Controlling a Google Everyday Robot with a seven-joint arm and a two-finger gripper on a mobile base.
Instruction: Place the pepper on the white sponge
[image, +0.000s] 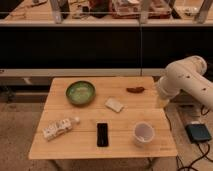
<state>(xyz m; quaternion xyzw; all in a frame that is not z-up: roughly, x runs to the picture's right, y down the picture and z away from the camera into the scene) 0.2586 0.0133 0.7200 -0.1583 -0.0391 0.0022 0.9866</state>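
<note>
The pepper (135, 90), small and reddish-brown, lies on the wooden table (75, 145) near its far right edge. The white sponge (114, 104) lies flat near the table's middle, to the left of and nearer than the pepper, apart from it. My white arm (186, 77) reaches in from the right. Its gripper (161, 102) hangs by the table's right edge, to the right of and slightly nearer than the pepper, not touching it.
A green bowl (80, 92) stands at the back left. A plastic bottle (60, 127) lies at the front left, a black phone (102, 134) at the front middle, and a white cup (143, 133) at the front right. A black device (199, 132) lies on the floor at the right.
</note>
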